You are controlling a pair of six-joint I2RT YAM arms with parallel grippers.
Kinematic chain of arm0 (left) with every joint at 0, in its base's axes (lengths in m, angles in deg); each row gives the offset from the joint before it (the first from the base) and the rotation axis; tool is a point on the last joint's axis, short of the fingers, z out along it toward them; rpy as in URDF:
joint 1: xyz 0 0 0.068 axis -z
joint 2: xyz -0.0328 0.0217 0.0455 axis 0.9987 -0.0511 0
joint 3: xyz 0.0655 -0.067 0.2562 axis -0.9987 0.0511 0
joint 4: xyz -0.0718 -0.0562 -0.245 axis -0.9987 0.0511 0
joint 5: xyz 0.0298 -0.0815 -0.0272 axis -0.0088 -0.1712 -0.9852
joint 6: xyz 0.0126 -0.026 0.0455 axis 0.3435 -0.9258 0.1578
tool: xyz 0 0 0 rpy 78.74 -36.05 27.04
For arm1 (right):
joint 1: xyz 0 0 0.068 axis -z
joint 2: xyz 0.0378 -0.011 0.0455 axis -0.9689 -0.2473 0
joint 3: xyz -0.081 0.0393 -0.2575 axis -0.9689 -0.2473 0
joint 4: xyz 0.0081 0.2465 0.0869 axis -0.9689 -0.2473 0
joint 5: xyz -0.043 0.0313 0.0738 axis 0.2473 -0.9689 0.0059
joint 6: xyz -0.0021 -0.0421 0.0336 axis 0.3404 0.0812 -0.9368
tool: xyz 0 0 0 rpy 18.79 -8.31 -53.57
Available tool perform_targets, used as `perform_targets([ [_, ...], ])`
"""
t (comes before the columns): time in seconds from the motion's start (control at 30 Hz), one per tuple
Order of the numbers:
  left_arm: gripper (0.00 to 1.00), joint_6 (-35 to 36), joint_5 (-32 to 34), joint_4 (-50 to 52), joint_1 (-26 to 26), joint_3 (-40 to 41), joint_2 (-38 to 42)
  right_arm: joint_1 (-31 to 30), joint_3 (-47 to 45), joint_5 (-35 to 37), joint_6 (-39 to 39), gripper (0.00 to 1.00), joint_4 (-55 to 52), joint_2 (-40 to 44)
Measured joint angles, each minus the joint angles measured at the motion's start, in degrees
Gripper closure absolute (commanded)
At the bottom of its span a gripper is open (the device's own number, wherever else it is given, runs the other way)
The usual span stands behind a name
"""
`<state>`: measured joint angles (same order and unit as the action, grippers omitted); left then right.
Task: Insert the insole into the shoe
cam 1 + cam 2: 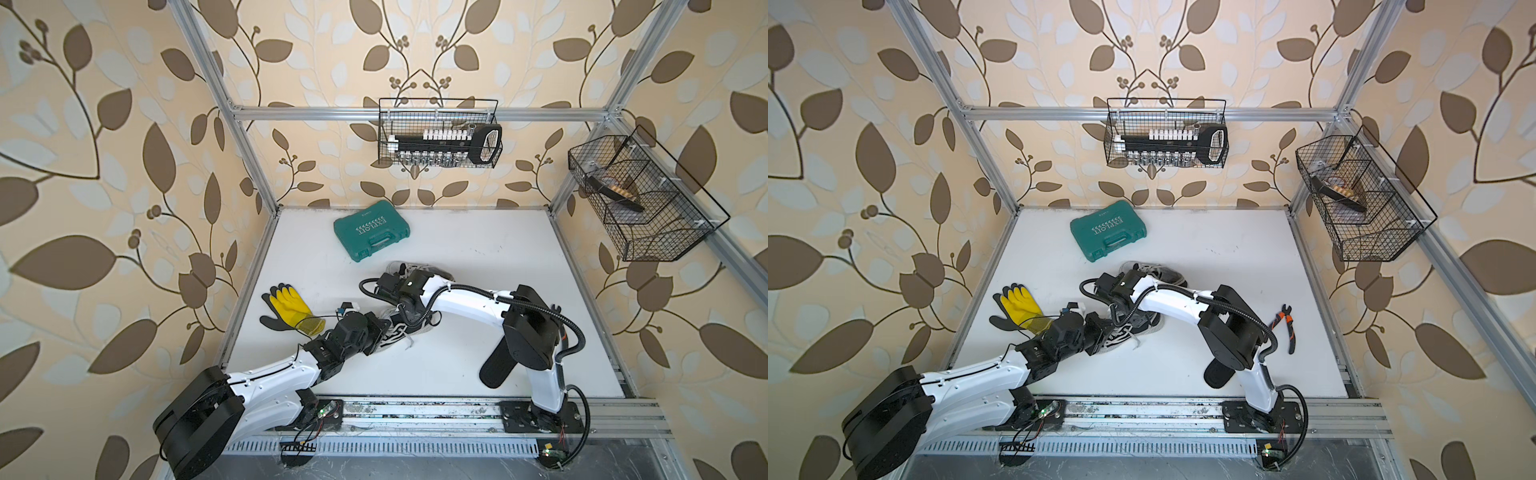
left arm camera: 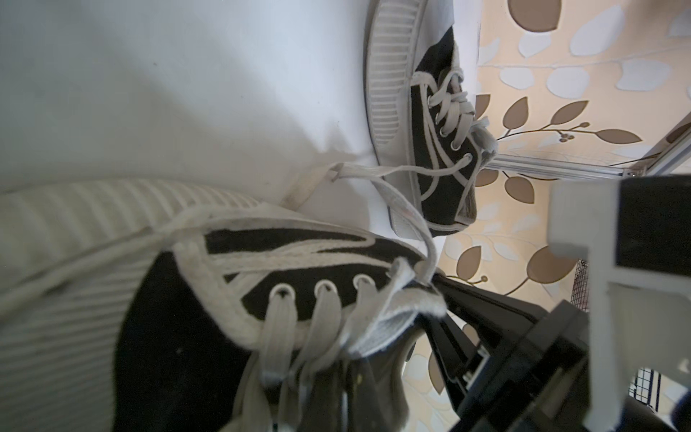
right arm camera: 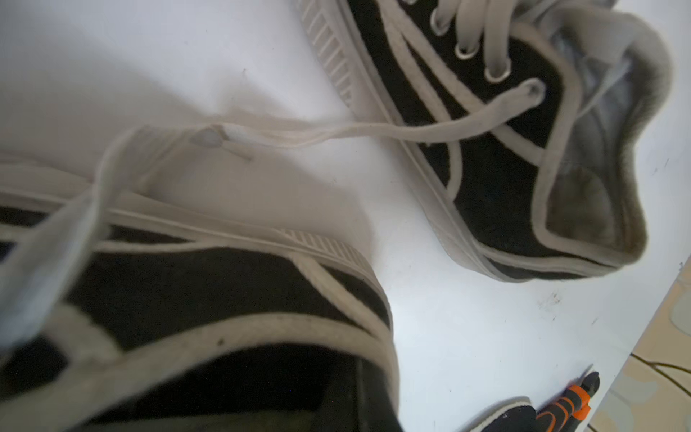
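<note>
A black canvas shoe [image 1: 395, 338] with white laces lies mid-table, under both grippers. My left gripper [image 1: 390, 328] is shut at its tongue and laces [image 2: 392, 318], which fill the left wrist view. My right gripper [image 1: 409, 318] is shut at the heel collar [image 3: 261, 329], with a dark finger inside the opening. The shoe also shows in a top view [image 1: 1117, 343]. A black insole [image 1: 496, 368] lies flat on the table by the right arm's base, apart from both grippers, as a top view shows [image 1: 1219, 376].
A second matching shoe [image 1: 432, 272] lies just behind the right wrist. A green tool case [image 1: 371, 230] sits at the back. Yellow-and-black gloves [image 1: 286, 309] lie at the left, and orange pliers [image 1: 1285, 328] at the right. Wire baskets [image 1: 438, 133] hang on the frame.
</note>
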<state>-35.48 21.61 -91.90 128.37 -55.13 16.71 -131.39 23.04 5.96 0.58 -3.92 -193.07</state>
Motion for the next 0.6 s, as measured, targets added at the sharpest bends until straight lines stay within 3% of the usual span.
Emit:
perform_targets([
  [0.23,1.0,0.0,-0.1,-0.7,0.0,0.0,0.0,2.1,-3.5,-2.2,-0.2,1.0,3.7,-2.5],
  [0.47,1.0,0.0,-0.1,-0.8,0.0,0.0,-0.7,0.9,0.0,-2.8,-0.1,1.0,-1.3,-0.2],
  [0.6,1.0,0.0,-0.1,-0.8,0.0,0.0,-0.8,2.0,-2.9,-10.1,-0.1,1.0,0.2,3.3],
])
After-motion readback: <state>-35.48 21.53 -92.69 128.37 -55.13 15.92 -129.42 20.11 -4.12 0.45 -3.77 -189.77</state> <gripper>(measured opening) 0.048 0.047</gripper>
